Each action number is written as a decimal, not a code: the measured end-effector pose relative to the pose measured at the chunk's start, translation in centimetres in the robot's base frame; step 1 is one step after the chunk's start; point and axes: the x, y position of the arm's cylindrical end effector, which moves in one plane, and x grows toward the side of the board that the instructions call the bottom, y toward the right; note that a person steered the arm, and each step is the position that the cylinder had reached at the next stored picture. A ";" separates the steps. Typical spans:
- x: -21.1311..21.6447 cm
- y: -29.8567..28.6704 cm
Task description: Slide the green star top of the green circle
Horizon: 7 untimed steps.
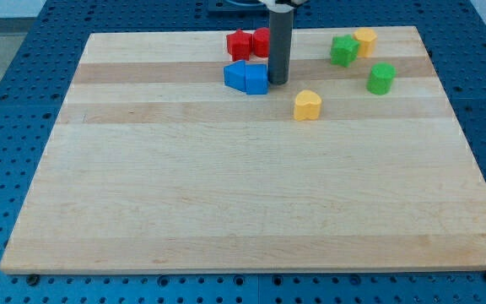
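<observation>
The green star [342, 50] lies near the view's top right, touching a yellow block [364, 40] on its right. The green circle [381, 78] sits below and to the right of the star, a short gap apart. My tip [278, 82] rests on the board well to the left of both green blocks, just right of the blue blocks [246, 77] and close against them.
Two red blocks [248, 42] sit at the top edge behind the rod. A yellow heart-shaped block [308, 105] lies below and right of my tip. The wooden board [226, 203] lies on a blue perforated table.
</observation>
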 end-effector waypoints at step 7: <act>-7.7 7.3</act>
